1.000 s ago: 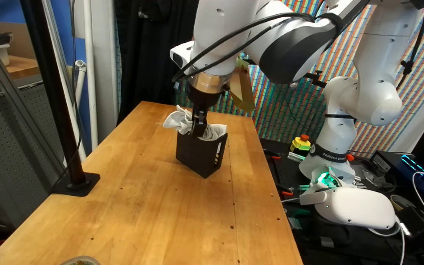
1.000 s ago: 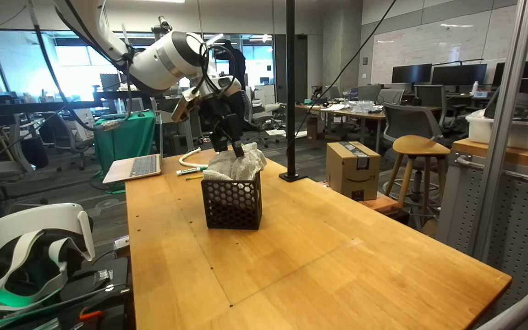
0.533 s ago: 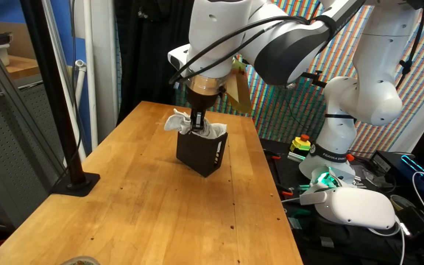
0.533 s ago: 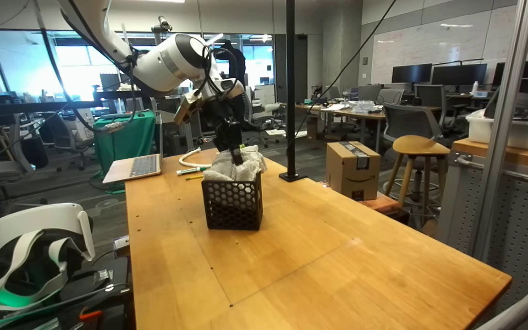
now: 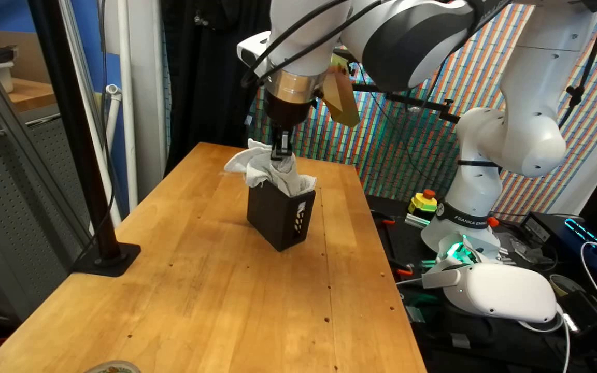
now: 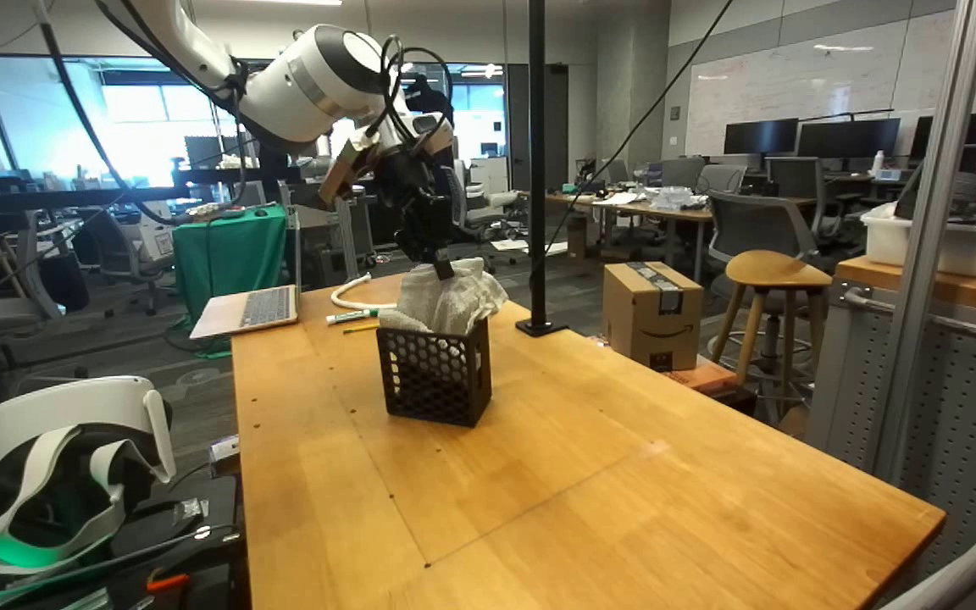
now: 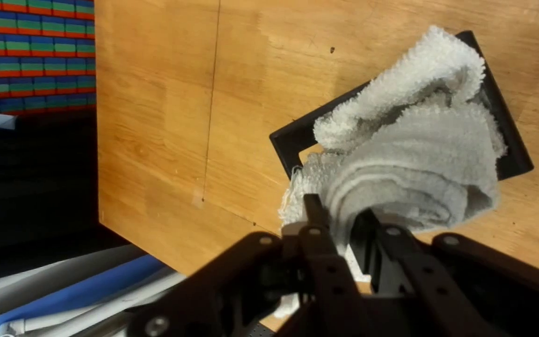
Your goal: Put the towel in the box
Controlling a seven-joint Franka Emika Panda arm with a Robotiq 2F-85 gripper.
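A greyish-white towel [image 5: 284, 178] stands bunched in the mouth of the black box [image 5: 272, 215], most of its visible cloth above the rim and one flap hanging past it. In an exterior view the towel [image 6: 447, 305] rises above the box's perforated wall [image 6: 433, 408]. My gripper [image 5: 282, 155] points down over the box, its jaws pinching a fold at the towel's top. From the wrist view, my gripper [image 7: 339, 215] has cloth between its two fingers, and the rolled towel [image 7: 419, 140] covers most of the box's opening inside its rim [image 7: 508, 131].
On the wooden table [image 5: 226, 300] a black post [image 5: 104, 223] rises from a flat base. Beyond the box lie a laptop [image 6: 263, 309], a green-and-white marker [image 6: 354, 316] and a white cord [image 6: 342, 295]. A round dish rim [image 5: 114, 368] shows at the picture's bottom edge.
My gripper dipped into the towel, its jaws came together on the cloth, then it rose and drew the towel higher out of the box. The box has turned slightly.
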